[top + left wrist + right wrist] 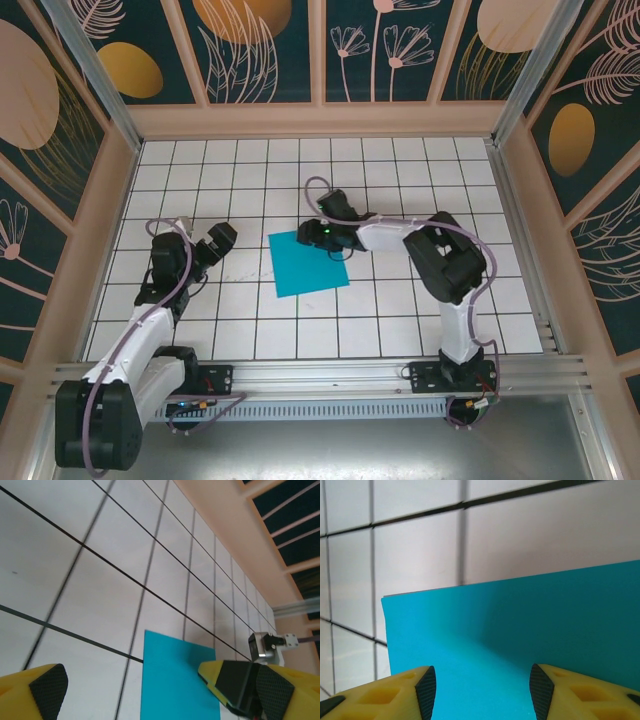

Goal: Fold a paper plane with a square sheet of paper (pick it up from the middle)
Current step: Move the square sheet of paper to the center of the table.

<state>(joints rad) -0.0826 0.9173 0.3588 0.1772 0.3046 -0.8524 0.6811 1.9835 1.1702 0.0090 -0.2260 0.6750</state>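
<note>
Yellow fingers (pixel 395 695) of your right gripper (pixel 482 692) stand apart over the paper (pixel 530 615), likely light and limp, so pinch its middle gently; your left gripper (pixel 132 687) hangs wide open.

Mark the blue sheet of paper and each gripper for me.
sheet of paper (pixel 308 265), overhead view, middle of the sheet.
left gripper (pixel 130 680), left wrist view, midway between its fingertips.
right gripper (pixel 482 687), right wrist view, midway between its fingertips.

I see a white tiled counter (pixel 200 170) with black grid lines, boxed by 3 dark teal walls (pixel 265 45) with peach floral prints and pale frames (pixel 316 50). The light is even.
</note>
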